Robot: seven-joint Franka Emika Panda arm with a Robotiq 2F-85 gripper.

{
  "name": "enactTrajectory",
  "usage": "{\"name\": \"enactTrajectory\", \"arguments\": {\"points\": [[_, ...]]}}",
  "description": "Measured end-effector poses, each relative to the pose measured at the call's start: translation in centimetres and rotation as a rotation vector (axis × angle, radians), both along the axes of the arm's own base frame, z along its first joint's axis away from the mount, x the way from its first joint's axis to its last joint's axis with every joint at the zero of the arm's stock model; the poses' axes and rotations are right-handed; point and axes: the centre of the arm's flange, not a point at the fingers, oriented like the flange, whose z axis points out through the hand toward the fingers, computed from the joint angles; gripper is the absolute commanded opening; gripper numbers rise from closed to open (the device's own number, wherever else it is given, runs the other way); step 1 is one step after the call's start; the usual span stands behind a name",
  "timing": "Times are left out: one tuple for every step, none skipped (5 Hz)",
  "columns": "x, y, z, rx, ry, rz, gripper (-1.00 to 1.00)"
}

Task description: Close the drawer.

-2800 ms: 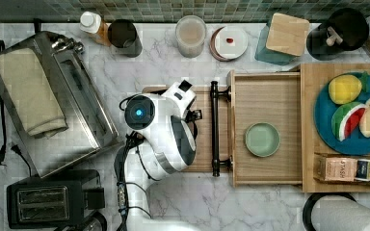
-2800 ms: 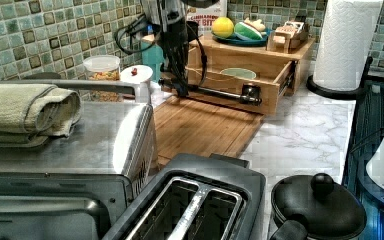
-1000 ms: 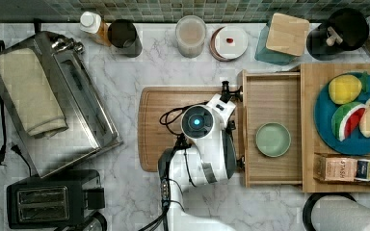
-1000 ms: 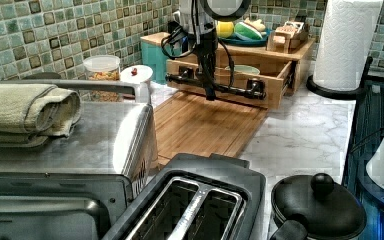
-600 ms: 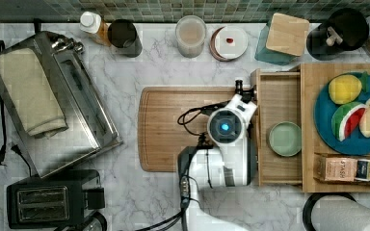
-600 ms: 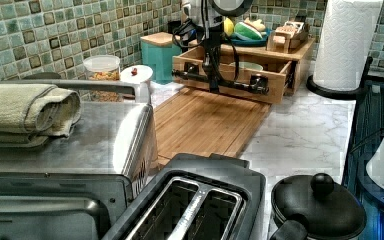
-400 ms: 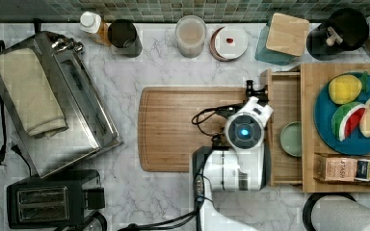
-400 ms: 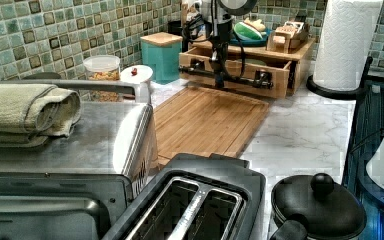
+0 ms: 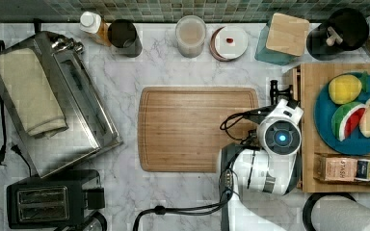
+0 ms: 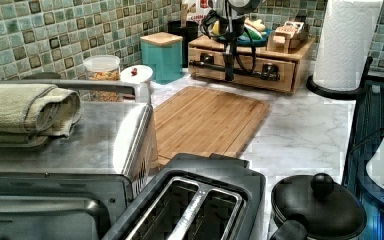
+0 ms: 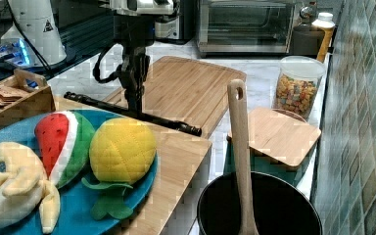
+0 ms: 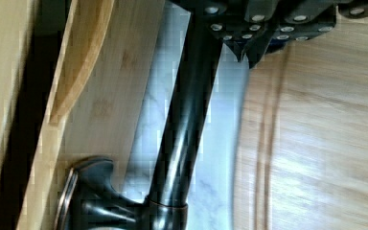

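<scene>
The drawer (image 10: 245,69) sits pushed into the wooden stand (image 9: 313,72), its light-wood front almost flush, with a narrow dark gap still showing beside it in the wrist view. Its long black bar handle (image 10: 212,64) runs across the front. My gripper (image 10: 228,74) hangs straight down, shut, with its fingertips against the handle (image 11: 176,125) on the cutting board's side. In the wrist view the shut gripper (image 12: 251,50) rests beside the bar (image 12: 182,129), with one mount (image 12: 96,201) visible. In the top view the arm's wrist (image 9: 282,137) covers the gripper.
A wooden cutting board (image 9: 197,127) lies right before the drawer. On the stand are a blue plate (image 9: 323,115) of toy fruit and a tea box (image 9: 349,169). Around them: a teal canister (image 9: 284,38), toaster oven (image 9: 53,106), toaster (image 9: 53,199), paper towel roll (image 10: 347,40).
The arm has travelled to the top view's right, pushing the handle and sliding the drawer into the stand. The green bowl inside has gone out of sight.
</scene>
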Motion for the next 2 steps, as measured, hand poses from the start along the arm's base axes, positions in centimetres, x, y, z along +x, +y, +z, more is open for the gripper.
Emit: {"name": "enactTrajectory", "arguments": {"points": [[0.54,-1.66,-0.45,0.001,0.001,-0.002,-1.00],[0.79,-1.78,-0.50,0.017,0.002,-0.017,-1.00]]}}
